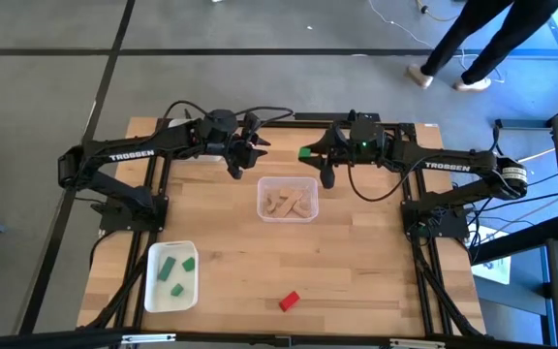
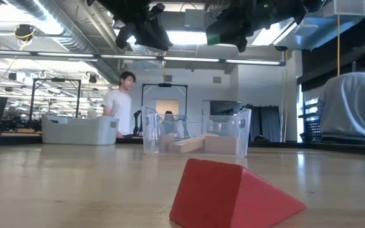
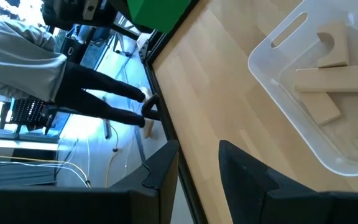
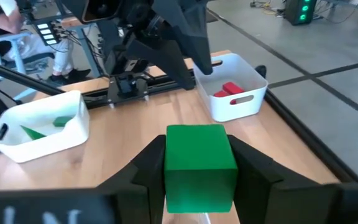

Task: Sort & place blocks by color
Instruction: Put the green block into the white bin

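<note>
High view: the right gripper [image 1: 310,155] hangs over the far part of the table [image 1: 356,271], its two fingers clamped on a green block [image 1: 304,152]; in the right wrist view that green block [image 4: 201,165] sits squarely between the dark fingers [image 4: 151,165], one pressing each side face, its top face clear of them; beyond those fingertips stand a white tray [image 4: 39,127] holding green pieces and a second white tray [image 4: 235,93] with red blocks [image 4: 229,89] inside.

The left gripper [image 1: 238,160] hovers across from the right one, near the far edge; the left wrist view shows its fingers [image 3: 160,171] parted with a narrow gap and nothing between them, bare wood below; ahead of those fingertips and off to one side lies the clear tray [image 3: 278,93] with plain light-wood blocks [image 3: 331,81] lying in it, one of them notched with a curved cut.

From above, the clear tray [image 1: 263,211] sits just nearer than both sets of fingers, roughly between them, light-wood pieces [image 1: 291,202] lying loose inside; the white tray [image 1: 153,286] with green blocks [image 1: 175,271] rests well apart from either gripper, toward the near left corner; a red block [image 1: 289,301] lies alone on the table near the front edge, far from all fingers.

In the low view that red block [image 2: 233,196] shows as a wedge close to the lens, the clear tray [image 2: 154,130] behind it; a person [image 2: 120,101] stands in the room beyond.
</note>
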Controlling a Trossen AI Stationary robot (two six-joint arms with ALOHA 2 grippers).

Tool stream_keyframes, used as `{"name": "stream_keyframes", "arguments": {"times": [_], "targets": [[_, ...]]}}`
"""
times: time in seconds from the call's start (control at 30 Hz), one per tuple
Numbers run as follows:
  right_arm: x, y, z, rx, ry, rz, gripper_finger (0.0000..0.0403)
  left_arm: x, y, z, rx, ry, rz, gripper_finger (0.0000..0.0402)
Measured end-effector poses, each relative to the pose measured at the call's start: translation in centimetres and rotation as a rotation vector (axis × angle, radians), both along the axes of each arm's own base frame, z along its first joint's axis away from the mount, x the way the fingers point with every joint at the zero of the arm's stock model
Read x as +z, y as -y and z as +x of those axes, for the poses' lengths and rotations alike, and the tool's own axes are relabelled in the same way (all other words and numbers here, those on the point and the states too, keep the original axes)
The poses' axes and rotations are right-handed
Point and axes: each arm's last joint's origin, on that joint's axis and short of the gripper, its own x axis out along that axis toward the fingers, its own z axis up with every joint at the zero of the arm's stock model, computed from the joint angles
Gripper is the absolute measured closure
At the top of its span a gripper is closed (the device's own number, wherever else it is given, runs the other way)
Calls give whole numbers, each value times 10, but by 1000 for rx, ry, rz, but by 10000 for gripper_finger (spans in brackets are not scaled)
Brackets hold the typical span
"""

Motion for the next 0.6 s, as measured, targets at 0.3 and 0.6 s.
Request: {"name": "stream_keyframes", "arguments": {"times": [0.3, 0.6], "targets": [[0, -1, 0, 10, 5, 38, 273, 0, 0, 0, 0, 0, 1, 294], [0, -1, 0, 26, 10, 74, 273, 0, 0, 0, 0, 0, 1, 294]]}}
